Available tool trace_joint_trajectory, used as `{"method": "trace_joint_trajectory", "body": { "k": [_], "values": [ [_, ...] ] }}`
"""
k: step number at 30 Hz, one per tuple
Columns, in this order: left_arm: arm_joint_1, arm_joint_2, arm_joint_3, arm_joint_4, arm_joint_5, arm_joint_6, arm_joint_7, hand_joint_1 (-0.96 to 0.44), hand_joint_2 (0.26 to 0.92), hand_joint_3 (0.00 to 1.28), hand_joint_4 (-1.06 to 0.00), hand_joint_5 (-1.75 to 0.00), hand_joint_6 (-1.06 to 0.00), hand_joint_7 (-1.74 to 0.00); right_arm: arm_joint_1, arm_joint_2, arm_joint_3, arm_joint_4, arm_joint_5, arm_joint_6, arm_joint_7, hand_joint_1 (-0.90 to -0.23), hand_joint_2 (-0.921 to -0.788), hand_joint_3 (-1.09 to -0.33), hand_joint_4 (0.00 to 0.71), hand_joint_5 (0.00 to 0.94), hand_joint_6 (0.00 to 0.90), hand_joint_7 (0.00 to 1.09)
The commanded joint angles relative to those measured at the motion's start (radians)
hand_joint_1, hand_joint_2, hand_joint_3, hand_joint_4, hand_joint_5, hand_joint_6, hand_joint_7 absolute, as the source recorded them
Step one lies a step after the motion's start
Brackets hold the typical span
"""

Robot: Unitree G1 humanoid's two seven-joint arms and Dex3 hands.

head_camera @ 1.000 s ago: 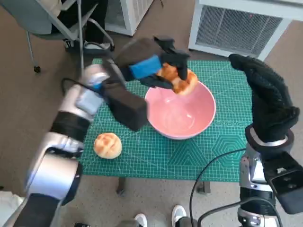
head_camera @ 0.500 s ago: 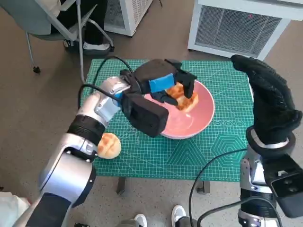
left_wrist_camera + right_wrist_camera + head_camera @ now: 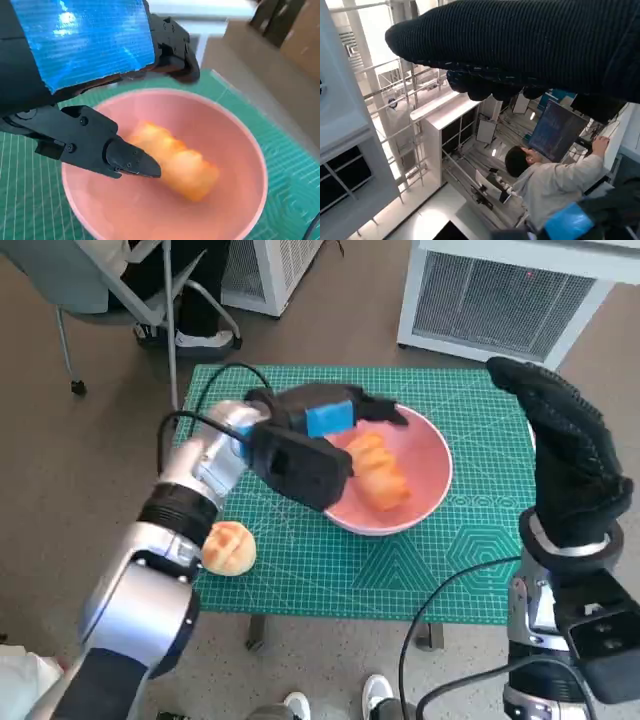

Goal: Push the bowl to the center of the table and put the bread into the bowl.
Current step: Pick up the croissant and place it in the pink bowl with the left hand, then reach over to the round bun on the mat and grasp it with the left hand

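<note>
Bowl [image 3: 425, 490]: pink, round, upright, which I see on the green mat around the table's middle. Bread [image 3: 378, 476]: one golden-orange lumpy piece, which I see lying on its side inside the bowl, against the bottom. I note a second round bun [image 3: 228, 545] on the mat, well apart from the bowl.

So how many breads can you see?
2. One bread lies inside the pink bowl, under the left hand. The other bread sits on the green mat, beside the left forearm. None seems hidden.
</note>
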Motion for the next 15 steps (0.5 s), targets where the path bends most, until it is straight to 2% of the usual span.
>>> {"method": "trace_joint_trajectory", "body": {
  "k": [1,7,15],
  "values": [
    [0.052,0.069,0.045,-0.069,-0.061,-0.088,-0.015,-0.37,0.838,0.01,0.00,0.00,-0.10,-0.19,0.024,0.005,0.007,0.002,-0.005,0.003,-0.009,-0.599,-0.921,-0.771,0.314,0.010,-0.001,0.74],
    [0.132,0.166,0.104,-0.206,-0.134,-0.188,-0.030,-0.34,0.837,0.00,-0.06,-0.01,-0.17,-0.11,0.029,0.012,0.016,0.001,0.016,0.007,-0.003,-0.605,-0.921,-0.770,0.313,0.009,-0.001,0.75],
    [0.328,0.323,0.204,-0.541,-0.207,-0.142,-0.050,-0.32,0.824,0.00,-0.21,-0.02,-0.30,-0.08,0.041,0.021,0.028,-0.013,0.035,0.012,0.002,-0.608,-0.921,-0.767,0.312,0.009,-0.001,0.76]
  ]
}}
